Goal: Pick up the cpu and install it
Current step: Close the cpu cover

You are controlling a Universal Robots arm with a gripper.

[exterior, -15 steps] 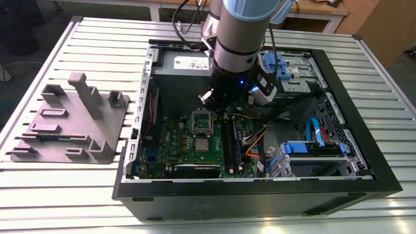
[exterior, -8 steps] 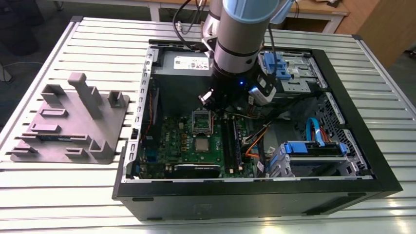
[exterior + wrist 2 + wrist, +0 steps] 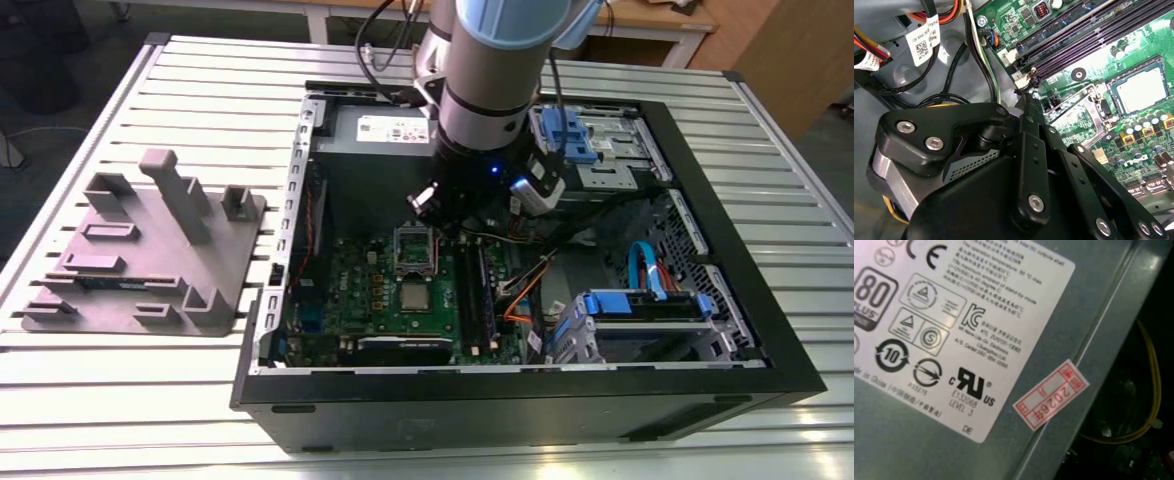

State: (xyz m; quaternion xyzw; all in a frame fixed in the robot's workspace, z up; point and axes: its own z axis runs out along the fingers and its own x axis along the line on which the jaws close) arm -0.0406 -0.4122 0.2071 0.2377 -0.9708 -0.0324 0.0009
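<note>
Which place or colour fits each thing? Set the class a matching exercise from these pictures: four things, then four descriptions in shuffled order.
Things:
1. cpu
2. grey plastic tray
3. red-printed sticker
4. hard-drive caddy

Descriptions:
a. on the slatted table, outside the case
b. blue
c. on the green motherboard
d. on the grey metal box

Pairs: 1-c, 2-a, 3-d, 4-b

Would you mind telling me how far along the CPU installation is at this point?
Done, it seems: the cpu lies flat in its socket on the motherboard. In hand: the gripper hangs just above the socket's metal retention frame. Left: that frame stands raised, not closed over the chip.
</note>
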